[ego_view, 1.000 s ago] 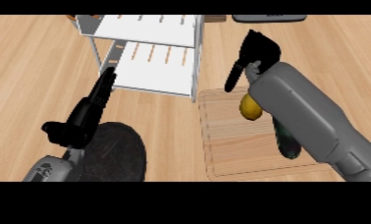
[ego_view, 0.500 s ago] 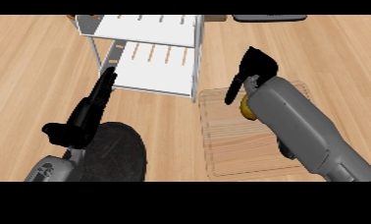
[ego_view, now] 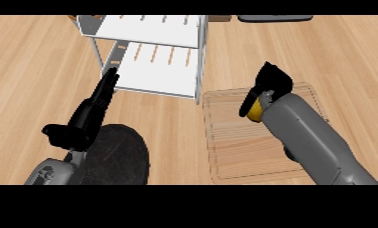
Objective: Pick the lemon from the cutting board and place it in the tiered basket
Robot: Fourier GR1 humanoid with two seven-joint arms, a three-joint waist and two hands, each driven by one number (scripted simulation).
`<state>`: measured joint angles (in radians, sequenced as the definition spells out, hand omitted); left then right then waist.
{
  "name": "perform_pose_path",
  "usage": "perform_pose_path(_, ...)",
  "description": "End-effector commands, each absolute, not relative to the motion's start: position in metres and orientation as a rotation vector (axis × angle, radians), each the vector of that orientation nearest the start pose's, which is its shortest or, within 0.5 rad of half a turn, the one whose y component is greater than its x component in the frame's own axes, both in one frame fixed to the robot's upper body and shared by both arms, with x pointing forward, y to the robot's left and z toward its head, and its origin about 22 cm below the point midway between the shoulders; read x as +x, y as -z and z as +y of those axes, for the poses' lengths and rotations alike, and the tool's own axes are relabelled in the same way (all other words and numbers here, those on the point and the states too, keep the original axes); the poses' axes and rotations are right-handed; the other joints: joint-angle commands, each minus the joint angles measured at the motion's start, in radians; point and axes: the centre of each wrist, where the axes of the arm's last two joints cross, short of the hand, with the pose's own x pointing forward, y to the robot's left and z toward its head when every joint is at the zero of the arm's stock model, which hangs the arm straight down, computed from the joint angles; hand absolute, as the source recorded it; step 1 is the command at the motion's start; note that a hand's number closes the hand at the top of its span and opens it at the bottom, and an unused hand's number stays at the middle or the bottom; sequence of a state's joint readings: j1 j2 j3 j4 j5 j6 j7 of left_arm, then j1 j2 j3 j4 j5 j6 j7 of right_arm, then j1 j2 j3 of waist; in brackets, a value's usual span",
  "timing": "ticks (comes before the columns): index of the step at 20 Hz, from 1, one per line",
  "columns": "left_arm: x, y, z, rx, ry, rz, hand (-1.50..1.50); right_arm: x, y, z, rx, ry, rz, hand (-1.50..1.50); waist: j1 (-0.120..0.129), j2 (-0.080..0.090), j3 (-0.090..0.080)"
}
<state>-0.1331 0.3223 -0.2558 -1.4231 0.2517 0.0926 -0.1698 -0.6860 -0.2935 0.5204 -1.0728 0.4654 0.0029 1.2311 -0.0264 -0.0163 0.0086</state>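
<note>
L hand (ego_view: 83, 122) at 8 o'clock, fingers straight, relaxed, holding nothing, above dark round plate (ego_view: 118, 157). Tiered basket (ego_view: 159, 54) at 11 o'clock. R hand (ego_view: 269, 84) at 3 o'clock, reaching down for lemon (ego_view: 255, 112), over cutting board (ego_view: 236, 147).

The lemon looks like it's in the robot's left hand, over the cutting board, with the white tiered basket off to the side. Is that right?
Not quite: the head view shows the lemon under the reaching right hand, not the left. The rest holds: it is over the cutting board, with the white tiered basket to its left. The left hand rests open, fingers straight, above a dark round plate.
</note>
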Motion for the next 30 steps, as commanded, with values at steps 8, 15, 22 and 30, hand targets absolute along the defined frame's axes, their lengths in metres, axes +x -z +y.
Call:
perform_pose_path(8, 0.261, 0.020, 0.250, -0.049, 0.215, -1.538, 0.00, 0.346, -0.036, -0.140, -0.986, -0.573, -0.367, -1.50, 0.015, 0.015, -0.010)
perform_pose_path(15, 0.260, 0.019, 0.235, -0.079, 0.213, -1.543, 0.00, 0.337, -0.024, -0.157, -0.970, -0.506, -0.515, 1.50, 0.019, 0.015, -0.009)
perform_pose_path(22, 0.261, 0.021, 0.230, -0.075, 0.211, -1.539, 0.00, 0.329, -0.021, -0.143, -1.033, -0.548, -0.609, 1.50, 0.020, 0.015, -0.009)
perform_pose_path(30, 0.271, 0.019, 0.241, -0.077, 0.226, -1.532, 0.00, 0.305, -0.018, -0.196, -1.008, -0.884, -0.776, 1.50, -0.001, 0.016, -0.009)
